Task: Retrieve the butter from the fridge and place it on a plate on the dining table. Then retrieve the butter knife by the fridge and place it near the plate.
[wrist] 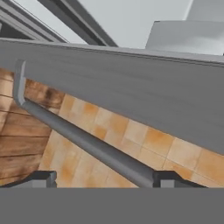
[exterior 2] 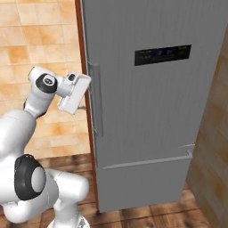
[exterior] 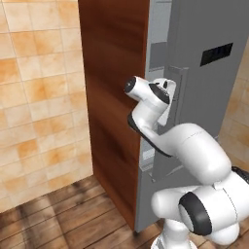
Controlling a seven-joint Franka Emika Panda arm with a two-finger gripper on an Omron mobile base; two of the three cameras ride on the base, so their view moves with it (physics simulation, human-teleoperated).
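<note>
No text, label, brand or number can be read. The fridge (exterior 2: pixel 151 111) carries a dark display panel (exterior 2: pixel 163 54) at about 1 o'clock on its door; it shows faint bluish marks, too small and blurred to make out.

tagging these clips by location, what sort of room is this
Most likely a home kitchen, rendered rather than real: a tall grey brushed fridge with a vertical grey bar handle and brown wood side panel, orange-beige tiled walls, and a wood plank floor.
</note>
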